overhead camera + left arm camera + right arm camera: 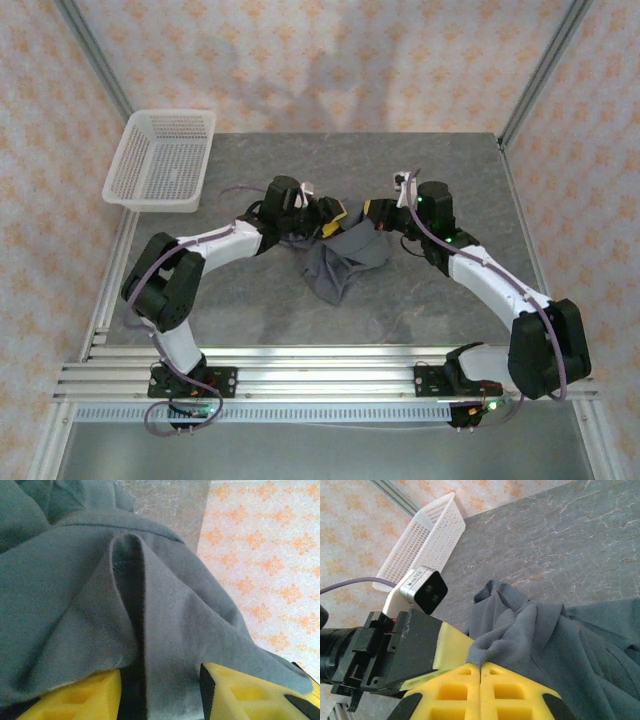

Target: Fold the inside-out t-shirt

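The inside-out t-shirt is a crumpled dark grey bundle hanging between both grippers above the middle of the table, its lower part resting on the tabletop. My right gripper is shut on a bunched edge of the cloth, seen pinched between its yellow pads. My left gripper sits right beside it. In the left wrist view its yellow fingers stand apart, with a fold of the t-shirt lying loosely between them and over them. The gripper is open, with a dark gap beside the left finger.
A white mesh basket stands at the back left of the grey table, also seen from the right wrist. The left arm's wrist camera is close to the right gripper. Metal frame posts rise at the back corners.
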Controlling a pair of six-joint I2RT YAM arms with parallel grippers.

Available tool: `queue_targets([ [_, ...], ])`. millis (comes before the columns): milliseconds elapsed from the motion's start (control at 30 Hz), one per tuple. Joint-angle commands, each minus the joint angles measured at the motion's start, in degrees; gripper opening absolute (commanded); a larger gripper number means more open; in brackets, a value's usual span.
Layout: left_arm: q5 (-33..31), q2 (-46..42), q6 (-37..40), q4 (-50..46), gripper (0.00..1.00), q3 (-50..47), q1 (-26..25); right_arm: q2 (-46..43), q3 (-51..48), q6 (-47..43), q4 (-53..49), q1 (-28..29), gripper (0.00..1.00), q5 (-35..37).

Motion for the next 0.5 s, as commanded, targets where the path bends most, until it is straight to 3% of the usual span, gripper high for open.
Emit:
queue_targets([
  [0, -0.2, 0.2, 0.1, 3.8, 0.45, 2.4, 0.0, -1.1, 1.2, 0.6, 1.9, -0.2, 0.00, -0.4],
  [300, 1.2, -1.6, -2.6, 9.4, 0.31, 1.4, 0.0, -1.2, 0.8, 0.4, 1.8, -0.1, 0.00, 0.1],
  [367, 2.1, -1.9, -2.5, 9.6, 0.21, 2.2, 0.1, -1.1, 0.7, 0.4, 2.0, -0.2, 0.00, -0.1],
  [433, 3.0, -2.0, -2.9, 10.3, 0.00, 2.9, 0.0, -0.8, 0.6, 0.4, 1.9, -0.2, 0.00, -0.1],
  [467, 3.2, -2.4, -3.0, 10.6, 0.00, 3.2, 0.1, -0.7, 0.5, 0.4, 1.8, -0.2, 0.00, 0.1],
])
